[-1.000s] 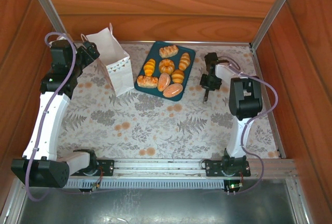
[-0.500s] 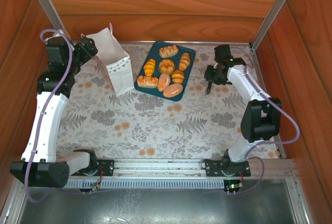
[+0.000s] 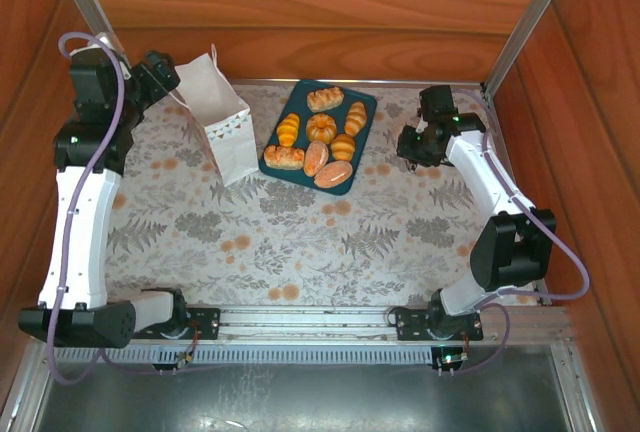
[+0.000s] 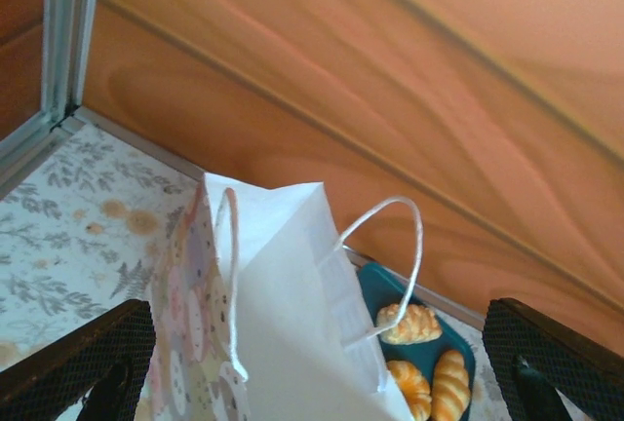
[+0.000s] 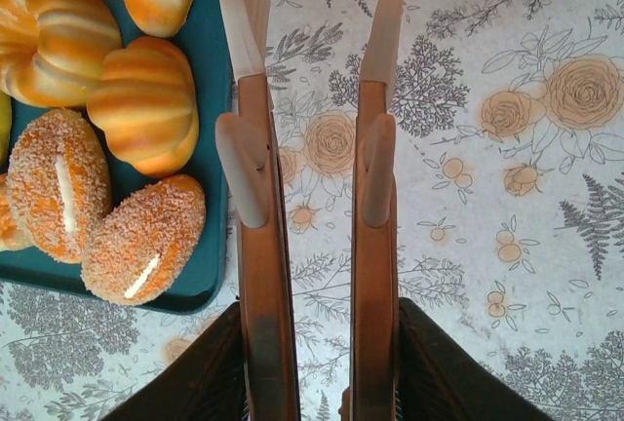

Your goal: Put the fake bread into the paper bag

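Several glossy golden pastries, the fake bread [image 3: 320, 128], lie on a dark teal tray [image 3: 283, 112] at the back middle of the table. The white paper bag [image 3: 222, 120] stands upright just left of the tray, mouth up, its loop handles [image 4: 405, 246] raised. My left gripper [image 3: 160, 70] hovers open by the bag's far left rim; in the left wrist view its black pads [image 4: 78, 363] sit wide apart around the bag [image 4: 283, 333]. My right gripper [image 3: 408, 144] holds a pair of brown tongs, right of the tray. The tongs' arms reach alongside the tray's right edge [image 5: 58, 283], beside sugared loaves [image 5: 143, 238].
Wooden walls close the back and both sides, with metal corner posts [image 3: 85, 2]. The floral tablecloth [image 3: 300, 242] spreads bare in front of the tray and bag. A metal rail [image 3: 310, 324] carries both arm bases at the near edge.
My left gripper has lifted and drawn back toward the far left corner, above the bag's rim. The right arm's elbow has swung out to the right, its gripper staying beside the tray.
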